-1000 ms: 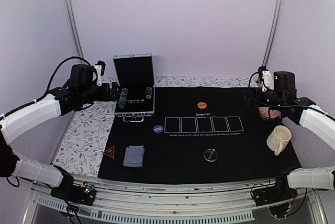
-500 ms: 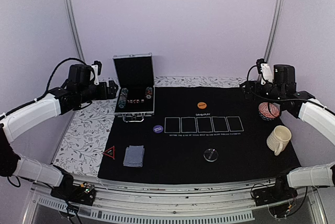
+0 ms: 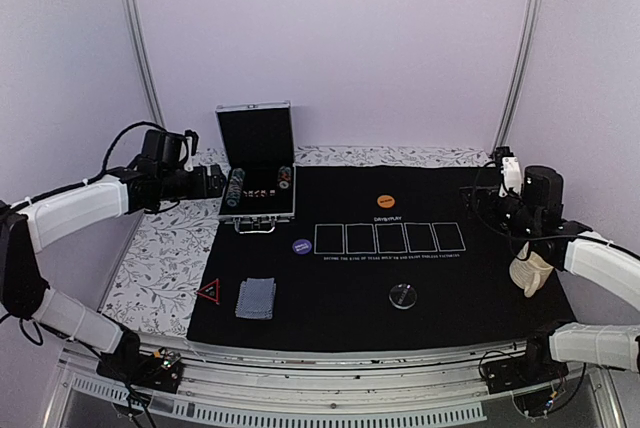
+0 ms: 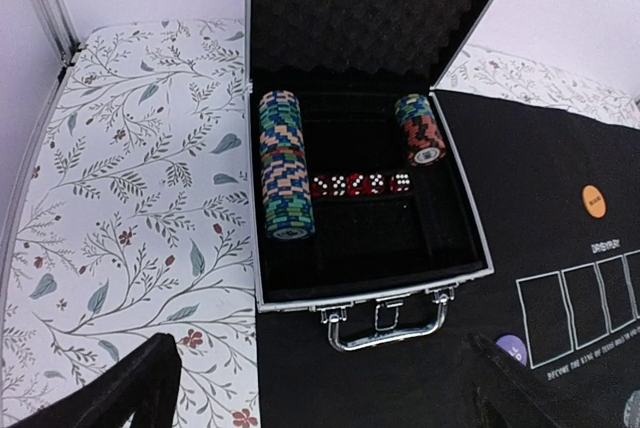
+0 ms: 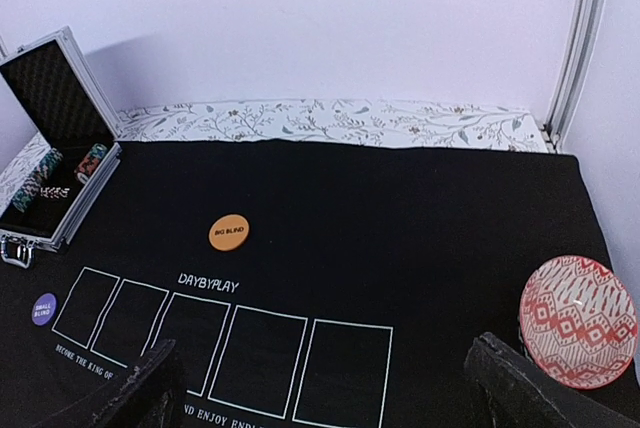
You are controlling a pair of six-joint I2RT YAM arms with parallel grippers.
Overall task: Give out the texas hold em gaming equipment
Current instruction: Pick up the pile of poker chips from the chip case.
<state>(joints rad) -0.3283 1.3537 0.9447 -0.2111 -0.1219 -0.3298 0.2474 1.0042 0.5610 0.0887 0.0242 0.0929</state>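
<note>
A small stack of grey-blue cards (image 3: 255, 298) lies near the mat's front left, with a red triangle marker (image 3: 209, 292) beside it. A clear disc (image 3: 403, 296) rests front centre. An orange disc (image 3: 387, 202) (image 5: 228, 232) and a purple disc (image 3: 302, 246) (image 5: 44, 308) lie by the white rectangles. Two chip stacks (image 4: 284, 176) (image 4: 421, 129) and red dice (image 4: 360, 184) sit in the open metal case (image 3: 257, 173). My left gripper (image 3: 213, 183) (image 4: 325, 388) hovers open left of the case. My right gripper (image 3: 478, 198) (image 5: 325, 383) hangs open over the mat's right side, holding nothing.
A black mat (image 3: 450, 278) with five white rectangles covers most of the flowered table (image 3: 160, 258). A red-patterned bowl (image 5: 578, 320) stands at the right edge. A cream cup (image 3: 530, 270) sits partly behind my right arm. Frame posts rise at both back corners.
My right arm has dropped lower and nearer, now covering the bowl and part of the cup in the top view. The left arm shifted only slightly. Both grippers stayed open.
</note>
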